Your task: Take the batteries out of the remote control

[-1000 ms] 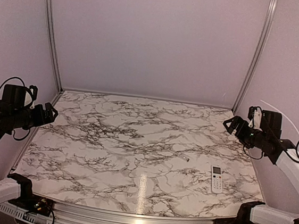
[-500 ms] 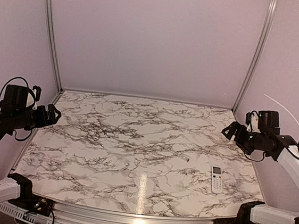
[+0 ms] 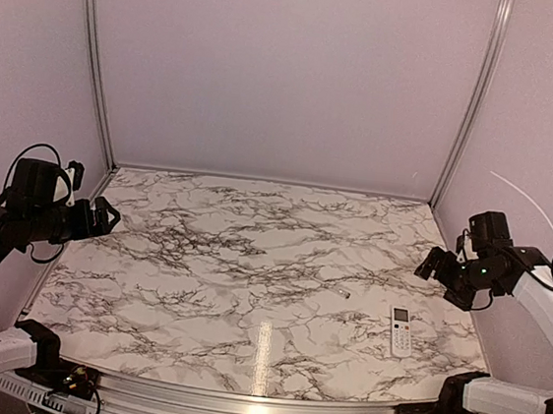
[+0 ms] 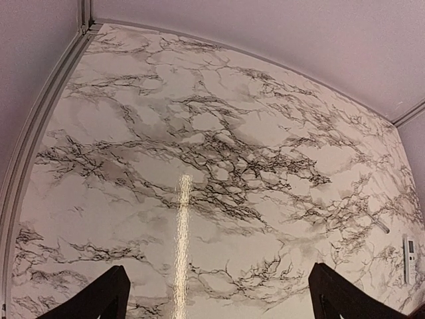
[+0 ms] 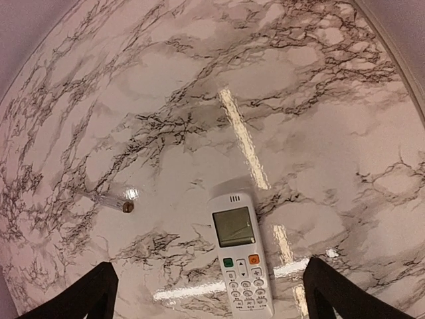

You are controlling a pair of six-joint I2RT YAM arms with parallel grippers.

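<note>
1. Leftmost, the left gripper [image 3: 100,216] is hovering at the table's [image 3: 251,264] 9 o'clock edge, jaws wide, empty.
2. The remote control [image 3: 400,331] is lying face up at the table's 4 o'clock.
3. The right gripper [image 3: 436,273] is hanging at 1 o'clock of it, wide, empty.

The top external camera sits above and behind the arm bases. It faces the back wall, angled down, far enough off to take in the whole marble tabletop [image 3: 252,254]. The left wrist camera looks from high at the left edge across the tabletop toward the right. The right wrist camera looks steeply down from closer, with the remote control [image 5: 240,262] large at lower middle. All three views share the remote control and the thin pale stick [image 5: 106,197] near it.
</note>
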